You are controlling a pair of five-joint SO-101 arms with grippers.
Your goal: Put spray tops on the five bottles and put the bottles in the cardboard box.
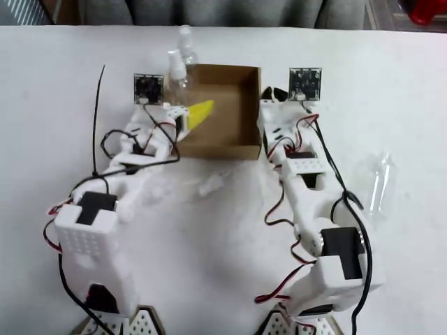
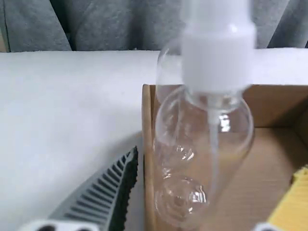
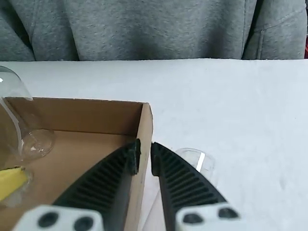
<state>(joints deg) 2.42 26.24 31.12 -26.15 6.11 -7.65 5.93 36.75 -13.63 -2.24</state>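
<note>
**A:** What matters here, biggest thing first?

**B:** An open cardboard box (image 1: 223,150) sits mid-table. The right gripper (image 3: 146,151) has its dark fingers pressed nearly together over the box's right wall. One finger is inside and one outside, so it seems to be pinching the wall. The left gripper (image 2: 216,166) is spread wide, with a grey finger (image 2: 103,192) outside the left wall and a yellow finger (image 2: 296,202) inside. A clear bottle (image 2: 202,139) stands upright between them, seemingly just inside that wall. I cannot tell whether either finger touches it.

**A:** How would that bottle handle?

**B:** By my judgement it is thin, empty plastic: very light, smooth and slippery. It would tip easily or dent under a hard squeeze. The round belly looks like the safest place to grip. The white spray top (image 2: 216,48) might twist or pull loose if grabbed.

**A:** Are there other bottles?

**B:** A second bottle (image 1: 186,38), with a white top, stands beyond the box's far left corner. A third bottle (image 1: 380,183) lies on its side, apart from the right arm (image 1: 307,188) on its outer side. A small pale piece (image 1: 211,184) in front of the box may be a loose top.

**A:** And the surface and the room?

**B:** The table (image 1: 391,91) is plain white and looks smooth, so a bottle lying down might roll. Grey fabric (image 3: 144,29) hangs beyond its far edge.
</note>
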